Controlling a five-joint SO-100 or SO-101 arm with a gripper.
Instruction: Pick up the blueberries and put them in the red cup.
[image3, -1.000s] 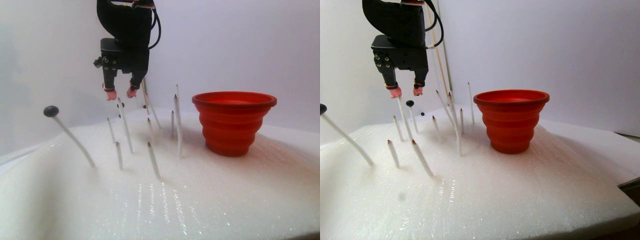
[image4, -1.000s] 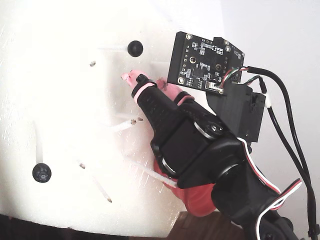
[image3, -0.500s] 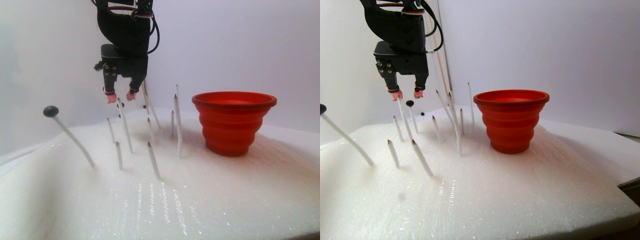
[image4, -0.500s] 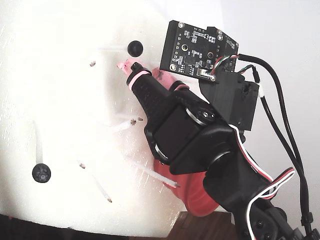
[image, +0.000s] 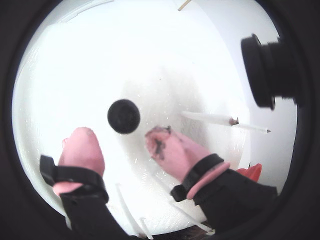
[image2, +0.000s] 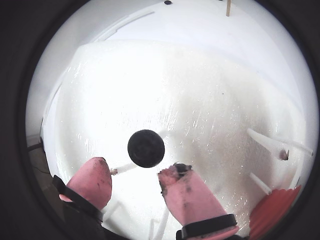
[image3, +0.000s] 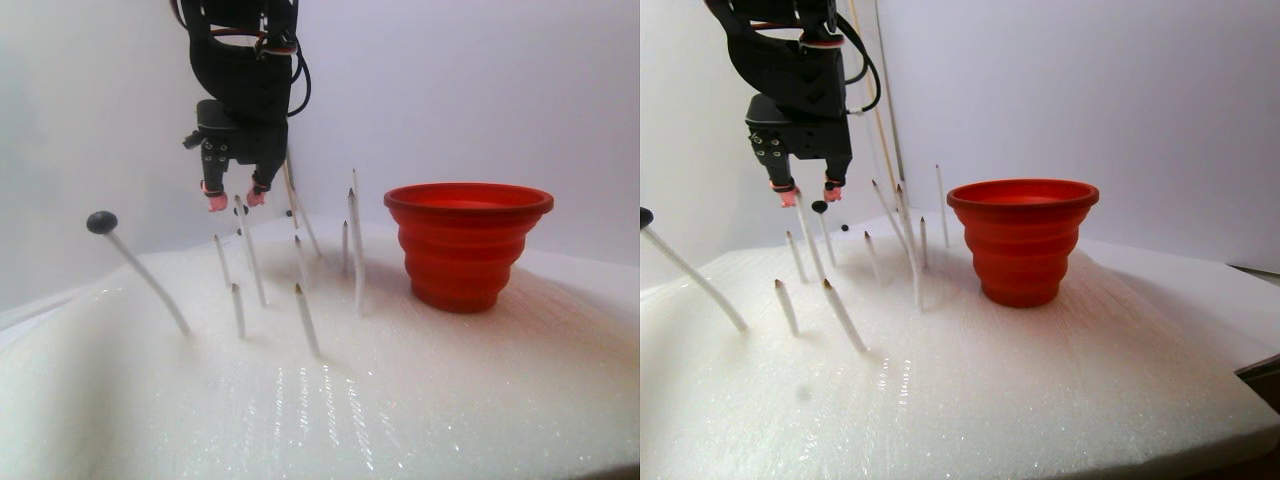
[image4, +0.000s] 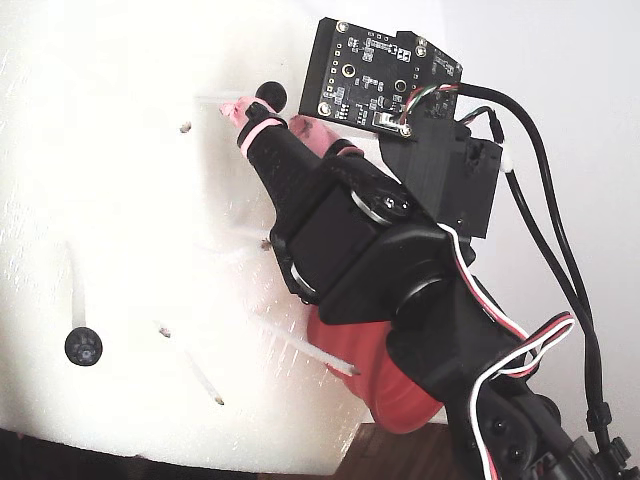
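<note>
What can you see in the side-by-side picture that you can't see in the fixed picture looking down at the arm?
Only the stereo pair view shows the whole red cup upright with its open rim, and the sticks standing up. Only the fixed view shows the black circuit board and the wires. Both show the open gripper near a blueberry, another blueberry on a stick, and the white foam.

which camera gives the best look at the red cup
The stereo pair view: the red cup stands whole and upright on the white foam, ribbed wall and flared rim clear. Both wrist views catch only a red sliver at the lower right edge. The fixed view hides most of it behind the arm.
</note>
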